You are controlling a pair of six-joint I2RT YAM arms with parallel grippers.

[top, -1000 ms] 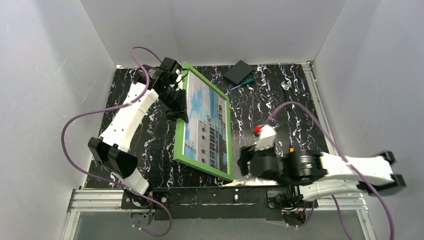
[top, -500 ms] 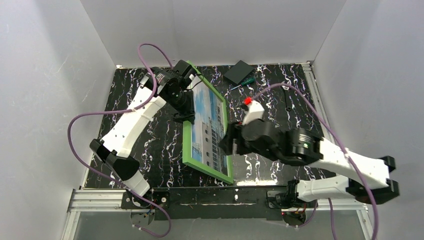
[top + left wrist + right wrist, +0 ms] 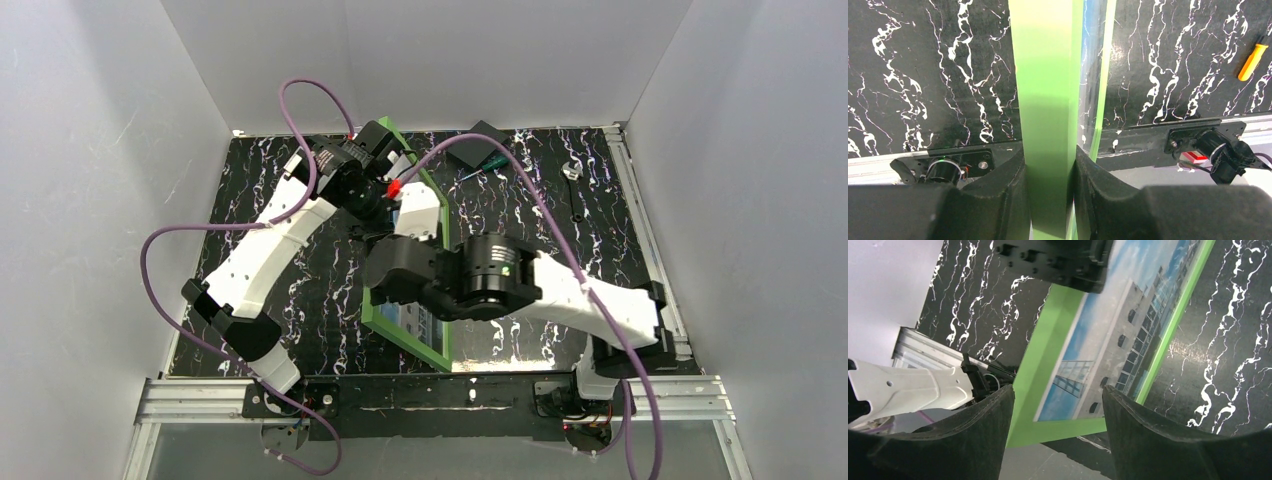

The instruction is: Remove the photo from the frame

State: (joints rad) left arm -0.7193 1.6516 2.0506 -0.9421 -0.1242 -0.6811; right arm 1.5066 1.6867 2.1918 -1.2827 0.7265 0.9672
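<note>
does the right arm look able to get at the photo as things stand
Probably yes: the right end effector is open in front of the photo, nothing between them. But the photo sits in the frame, clamped at its edge by the left end effector.

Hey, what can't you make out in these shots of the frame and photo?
Top view: the right arm covers most of the photo.
No view shows the frame's back, so whatever holds the photo in is unknown.
Left wrist view: the orange tool handle is cut by the right edge.
Top view: the small pale object far right is too small to identify.
</note>
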